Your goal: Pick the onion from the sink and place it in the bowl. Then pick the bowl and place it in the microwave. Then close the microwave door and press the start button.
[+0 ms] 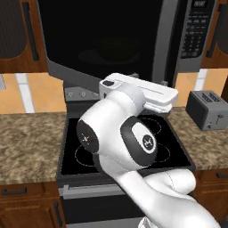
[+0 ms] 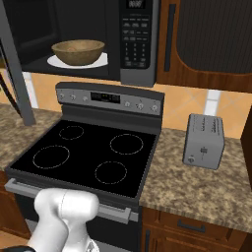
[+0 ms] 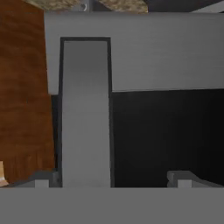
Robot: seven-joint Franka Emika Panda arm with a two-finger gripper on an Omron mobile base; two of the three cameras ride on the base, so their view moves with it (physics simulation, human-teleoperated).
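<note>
Bowl in the microwave — door next

The bowl sits inside the microwave; jaws spread at the microwave door bar handle — likely to swing it shut.

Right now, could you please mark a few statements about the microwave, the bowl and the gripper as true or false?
1. The wide brown wooden bowl sits on the white turntable plate inside the large black microwave. True.
2. The dark-grey microwave door is shut. False: it stands swung open, leaving the bowl in plain sight.
3. The gripper is clamped shut. False: its fingertips stand wide apart, with the door's grey vertical bar handle ahead, nearer one fingertip.
4. A boxy grey toaster stands on the speckled stone counter, to the right of the black stove. True.
</note>
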